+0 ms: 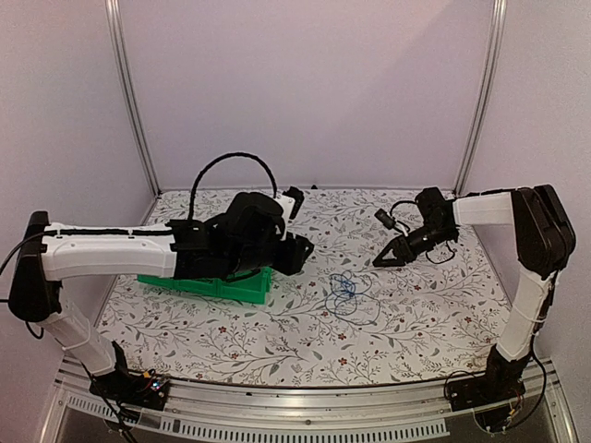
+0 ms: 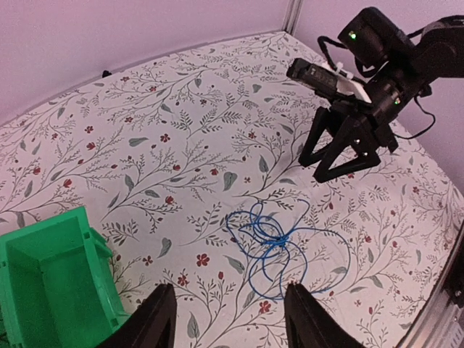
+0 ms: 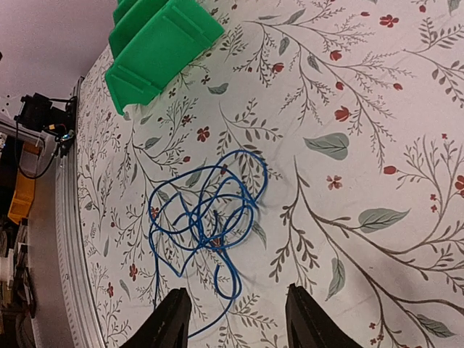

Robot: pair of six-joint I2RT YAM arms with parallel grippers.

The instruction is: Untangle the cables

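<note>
The cables (image 1: pixel 346 293) lie as a small snarl of thin blue loops on the flowered tablecloth, between the two arms. In the left wrist view the cables (image 2: pixel 272 239) sit just beyond my left gripper (image 2: pixel 230 290), which hangs open and empty above the cloth. A blue strand (image 2: pixel 346 246) curves off the snarl's right side. In the right wrist view the cables (image 3: pixel 206 210) spread out ahead of my right gripper (image 3: pixel 238 293), also open with nothing between its fingers. From above, the left gripper (image 1: pixel 300 254) is left of the snarl and the right gripper (image 1: pixel 383 258) is above and to its right.
A green bin (image 1: pixel 208 286) stands on the cloth under my left arm and also shows as a green bin (image 2: pixel 51 290) at the lower left of the left wrist view. The metal rail (image 1: pixel 305 392) runs along the table's near edge. Pale walls close in the back and sides.
</note>
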